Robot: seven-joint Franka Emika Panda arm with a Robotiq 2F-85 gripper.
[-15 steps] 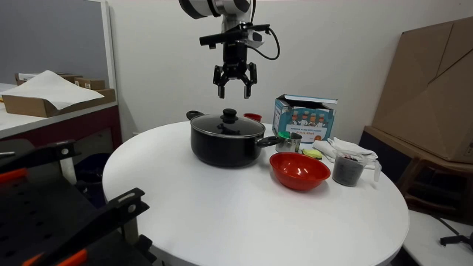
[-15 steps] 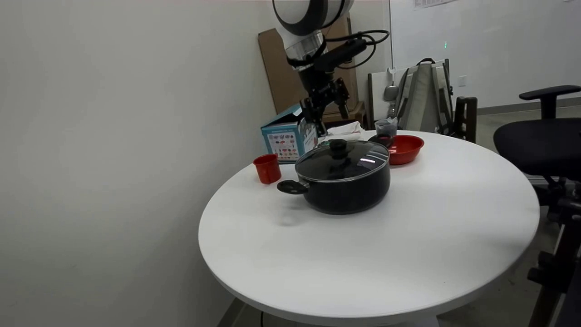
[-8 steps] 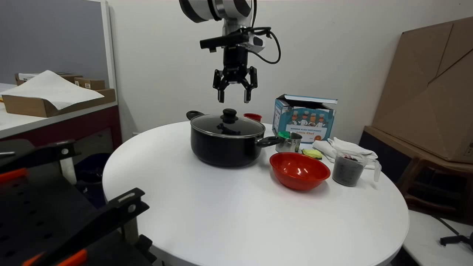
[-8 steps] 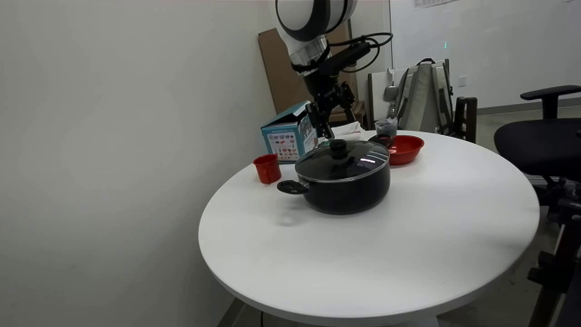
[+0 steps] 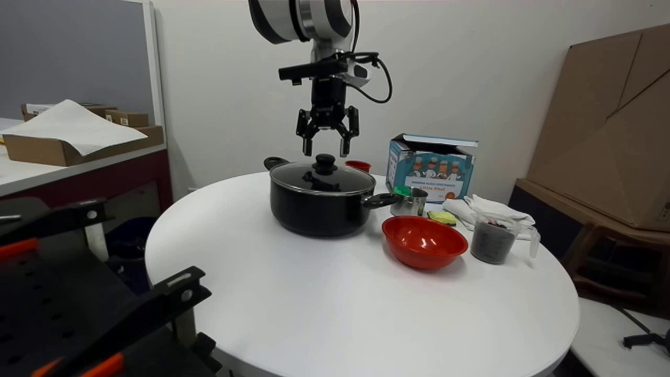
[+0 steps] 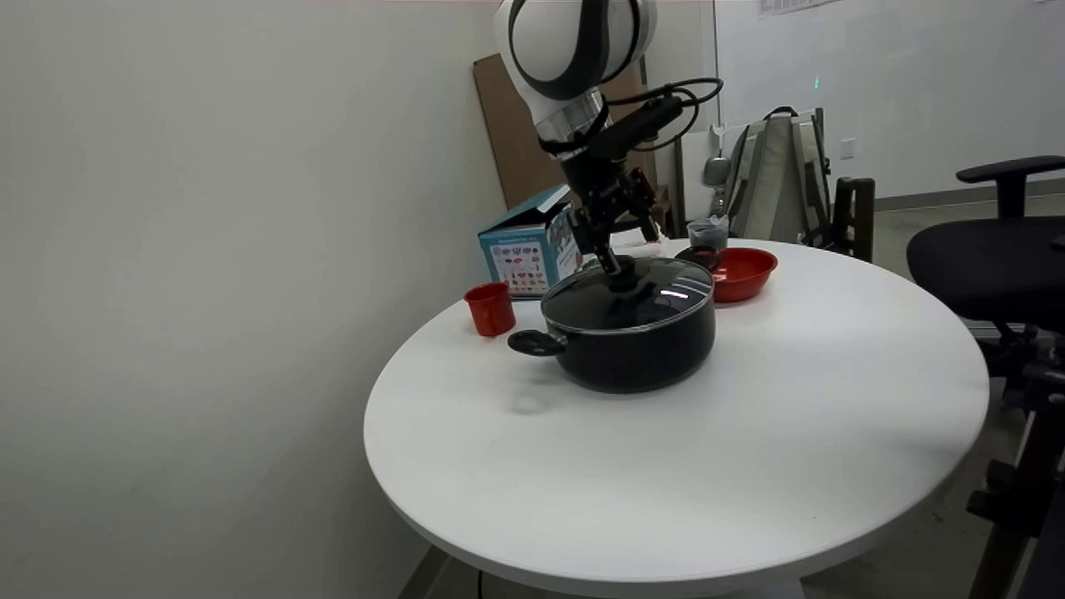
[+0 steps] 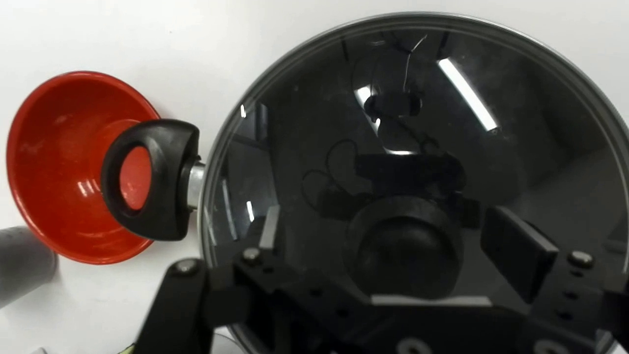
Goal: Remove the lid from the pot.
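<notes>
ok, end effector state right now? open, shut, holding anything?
End effector: open, holding nothing; the lid is on the pot.

White, even light falls from overhead; below the parted jaws the table (image 5: pixel 314 314) is bright in both exterior views, with a soft shadow beneath the red bowl (image 5: pixel 425 243). In the wrist view I see the lid (image 7: pixel 417 187), under the jaws, mirroring a lamp as a hard white bar (image 7: pixel 468 94) beyond them, with smaller glints to their left. Nearest that lens, the black gripper (image 7: pixel 388 231) looks murky and soft. In an exterior view, the wall (image 6: pixel 208 291) left of the jaws is dull grey.
</notes>
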